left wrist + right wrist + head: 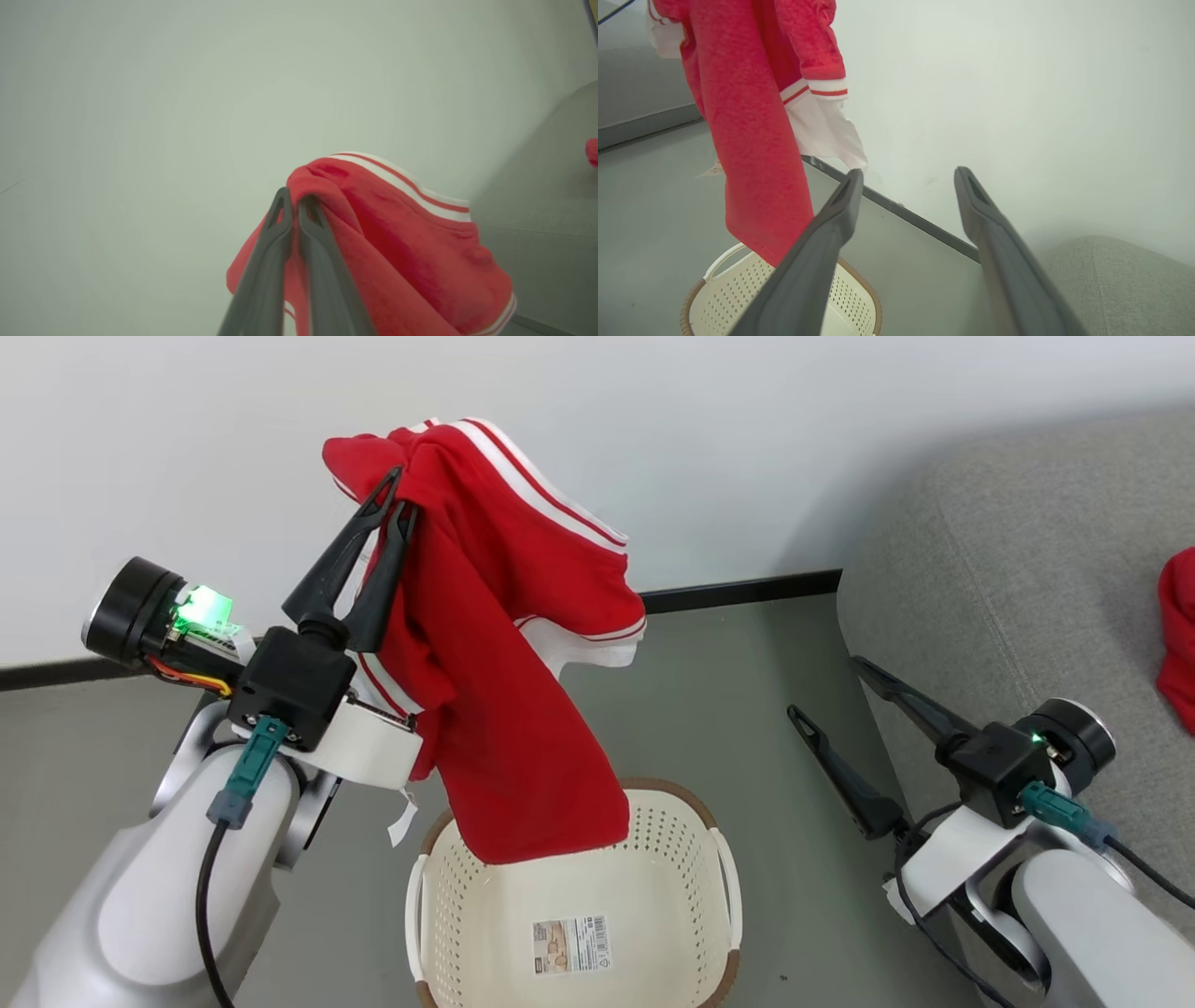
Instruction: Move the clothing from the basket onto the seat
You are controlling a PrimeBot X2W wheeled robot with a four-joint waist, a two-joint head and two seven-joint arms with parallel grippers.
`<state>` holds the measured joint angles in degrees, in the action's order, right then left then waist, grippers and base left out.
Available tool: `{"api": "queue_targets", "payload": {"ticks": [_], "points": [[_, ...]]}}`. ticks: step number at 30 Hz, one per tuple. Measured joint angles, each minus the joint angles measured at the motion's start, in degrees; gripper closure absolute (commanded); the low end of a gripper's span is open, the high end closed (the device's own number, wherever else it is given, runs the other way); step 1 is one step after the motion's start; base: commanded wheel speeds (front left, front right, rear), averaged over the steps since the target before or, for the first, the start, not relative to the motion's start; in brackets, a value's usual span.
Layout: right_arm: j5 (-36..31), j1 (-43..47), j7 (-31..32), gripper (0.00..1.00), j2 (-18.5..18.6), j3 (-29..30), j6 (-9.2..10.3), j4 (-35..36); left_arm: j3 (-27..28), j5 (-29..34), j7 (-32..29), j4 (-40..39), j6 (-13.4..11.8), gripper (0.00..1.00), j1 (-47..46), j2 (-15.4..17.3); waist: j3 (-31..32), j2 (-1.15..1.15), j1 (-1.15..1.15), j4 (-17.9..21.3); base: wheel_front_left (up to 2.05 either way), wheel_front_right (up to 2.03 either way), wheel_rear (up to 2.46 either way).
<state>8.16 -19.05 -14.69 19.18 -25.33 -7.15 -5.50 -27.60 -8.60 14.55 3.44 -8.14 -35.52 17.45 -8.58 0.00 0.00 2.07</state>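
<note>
My left gripper (397, 490) is raised high and shut on a red garment with white stripes (504, 644), which hangs down from its fingertips. The garment's lower hem dangles just over the back rim of the cream perforated basket (724, 868), whose bottom shows a barcode sticker (569, 945). In the left wrist view the gripper (294, 198) pinches the bunched cloth (397, 233). My right gripper (826, 689) stands open with nothing in it, between the basket and the grey seat (1008, 569). Another piece of red clothing (1178, 635) lies on the seat. The right wrist view has the gripper (909, 175), garment (752, 140) and basket (714, 298).
A white wall with a dark baseboard (747, 590) runs behind the basket. Grey floor (728, 709) lies between basket and seat. A small white tag (403, 821) hangs from the garment near my left wrist.
</note>
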Motion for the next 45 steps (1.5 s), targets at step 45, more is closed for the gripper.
{"api": "queue_targets", "payload": {"ticks": [45], "points": [[13.7, -15.7, 4.1, 0.00, -0.3, -35.5, -0.01, -6.5, -9.4, -2.1, -8.1, -6.2, 3.8, 1.00, 0.8, -5.9, 9.6, 0.00, 0.00, -5.8, 0.00, 0.00, 0.00]]}}
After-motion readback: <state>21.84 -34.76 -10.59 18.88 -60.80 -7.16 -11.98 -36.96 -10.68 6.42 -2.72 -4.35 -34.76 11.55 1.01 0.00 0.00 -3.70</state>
